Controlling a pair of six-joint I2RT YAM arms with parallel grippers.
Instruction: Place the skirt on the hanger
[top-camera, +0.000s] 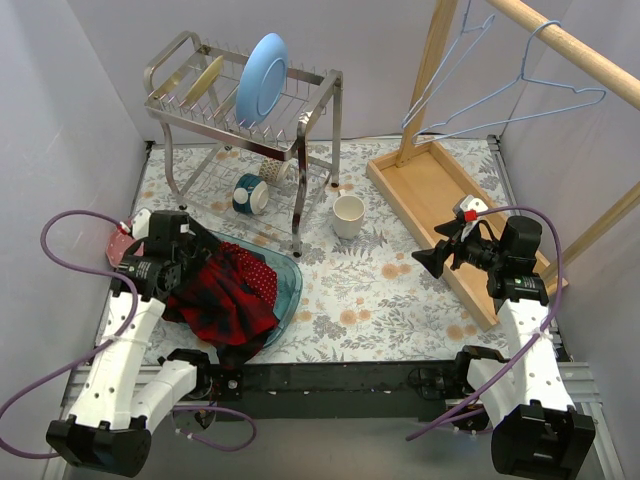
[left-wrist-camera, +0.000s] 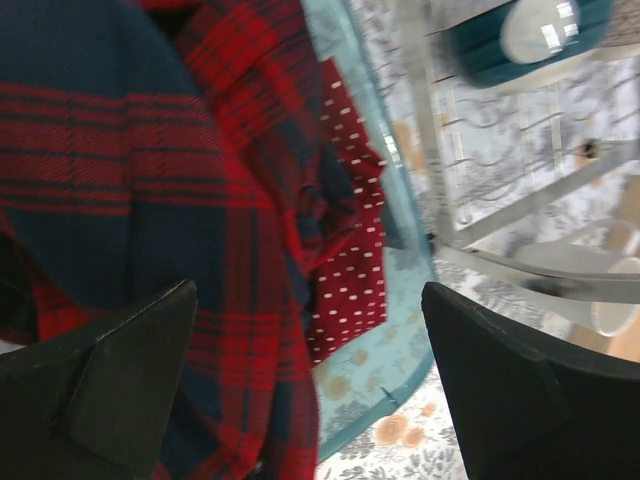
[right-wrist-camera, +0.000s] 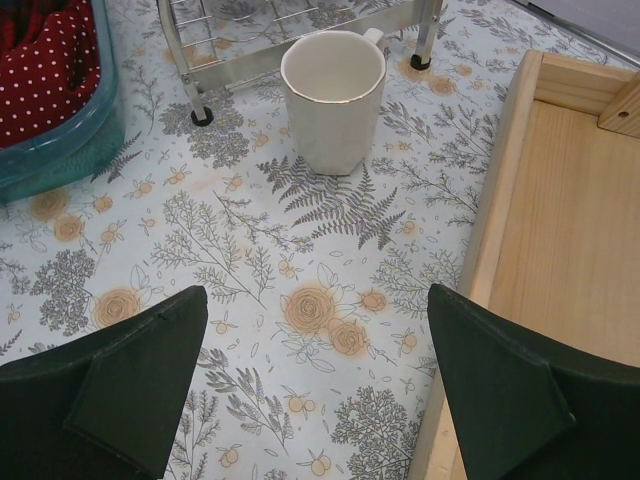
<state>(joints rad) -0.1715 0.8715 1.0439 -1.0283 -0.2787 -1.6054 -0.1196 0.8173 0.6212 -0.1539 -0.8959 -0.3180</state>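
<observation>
Skirt (left-wrist-camera: 350, 270): soft, light, limp cloth in the tub (top-camera: 292, 290) near the worktop's left near corner, mostly under the shirt (left-wrist-camera: 120, 150). I would pinch its exposed dotted edge; the waistband seems hidden. Left gripper (left-wrist-camera: 308, 290) hangs over it, spread and empty. Right gripper (right-wrist-camera: 318, 295) is likewise spread and empty.

Top view: bright, even, diffuse light; faint soft shadows beneath the dish rack (top-camera: 245, 100) near the table's far left corner, small highlights on its chrome. Left wrist view: blurred throughout, the skirt (left-wrist-camera: 350, 270) showing its dots as short streaks. Right wrist view: sharp; white cup (right-wrist-camera: 333, 95) nearly shadowless.
</observation>
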